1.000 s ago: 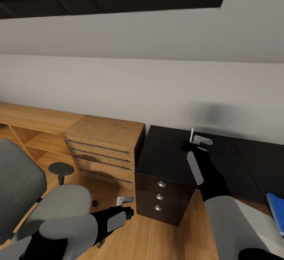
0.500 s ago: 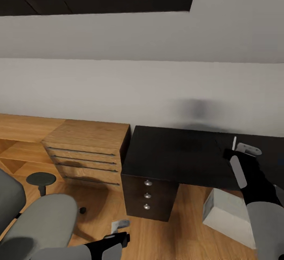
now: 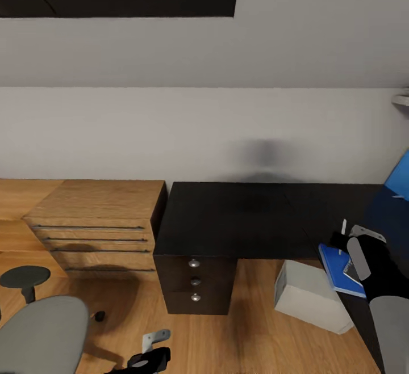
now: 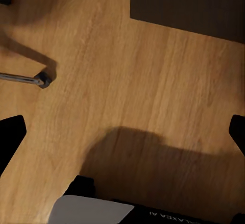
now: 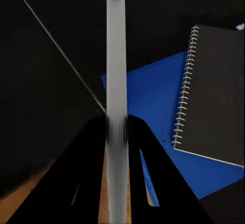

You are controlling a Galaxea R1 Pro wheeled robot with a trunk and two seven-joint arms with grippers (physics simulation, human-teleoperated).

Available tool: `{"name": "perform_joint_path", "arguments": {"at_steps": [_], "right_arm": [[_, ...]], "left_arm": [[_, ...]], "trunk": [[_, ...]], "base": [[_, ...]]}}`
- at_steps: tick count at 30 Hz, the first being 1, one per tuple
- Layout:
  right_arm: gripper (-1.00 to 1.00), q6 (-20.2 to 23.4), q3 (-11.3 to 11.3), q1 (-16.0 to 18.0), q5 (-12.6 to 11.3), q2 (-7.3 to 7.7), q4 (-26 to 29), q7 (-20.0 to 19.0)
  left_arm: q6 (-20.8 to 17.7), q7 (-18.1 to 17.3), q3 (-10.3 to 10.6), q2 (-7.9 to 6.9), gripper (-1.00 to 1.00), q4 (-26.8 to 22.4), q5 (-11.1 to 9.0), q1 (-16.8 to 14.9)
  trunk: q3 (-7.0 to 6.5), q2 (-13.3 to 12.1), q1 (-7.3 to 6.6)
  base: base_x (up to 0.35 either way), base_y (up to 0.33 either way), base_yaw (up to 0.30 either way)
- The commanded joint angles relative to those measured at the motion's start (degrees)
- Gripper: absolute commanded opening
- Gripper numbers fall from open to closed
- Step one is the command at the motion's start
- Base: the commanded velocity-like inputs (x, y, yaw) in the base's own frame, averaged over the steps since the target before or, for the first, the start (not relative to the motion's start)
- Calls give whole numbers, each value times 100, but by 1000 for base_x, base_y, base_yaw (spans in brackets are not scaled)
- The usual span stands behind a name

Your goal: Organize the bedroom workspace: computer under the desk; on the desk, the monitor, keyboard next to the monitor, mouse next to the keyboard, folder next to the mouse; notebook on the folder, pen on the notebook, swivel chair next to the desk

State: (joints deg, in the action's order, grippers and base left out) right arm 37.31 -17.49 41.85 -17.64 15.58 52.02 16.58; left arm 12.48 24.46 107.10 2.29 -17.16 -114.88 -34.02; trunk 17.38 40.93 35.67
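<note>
The right tool (image 5: 116,147) pinches the thin whitish pen (image 5: 116,55) above the grey spiral notebook (image 5: 212,91) on the blue folder (image 3: 336,269) on the black worktop (image 3: 238,221), and may drop it crooked so it rolls off.

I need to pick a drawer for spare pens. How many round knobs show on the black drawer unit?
3, in one vertical row on the drawer unit's front in the head view: top knob, middle knob, bottom knob. Its sides face away, so others could be hidden.
</note>
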Motion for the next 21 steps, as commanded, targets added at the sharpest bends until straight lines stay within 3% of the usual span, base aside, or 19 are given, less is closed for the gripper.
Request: {"name": "perform_joint_path", "arguments": {"at_steps": [1,17,21], "right_arm": [[-100,14,-27,3,-69,6,-14,45],[-100,-413,-130,15,-32,67,-644,36],[-100,-434,-79,16,-25,64,-638,25]], "left_arm": [[41,26,48,-3,100,-15,-51,-7],[496,52,56,-10,100,-31,-52,1],[516,43,57,-10,100,-33,-52,1]], "trunk": [[8,7,1],[24,7,1],[30,7,1]], "base": [[0,0,-267],[0,0,-263],[0,0,-103]]}}
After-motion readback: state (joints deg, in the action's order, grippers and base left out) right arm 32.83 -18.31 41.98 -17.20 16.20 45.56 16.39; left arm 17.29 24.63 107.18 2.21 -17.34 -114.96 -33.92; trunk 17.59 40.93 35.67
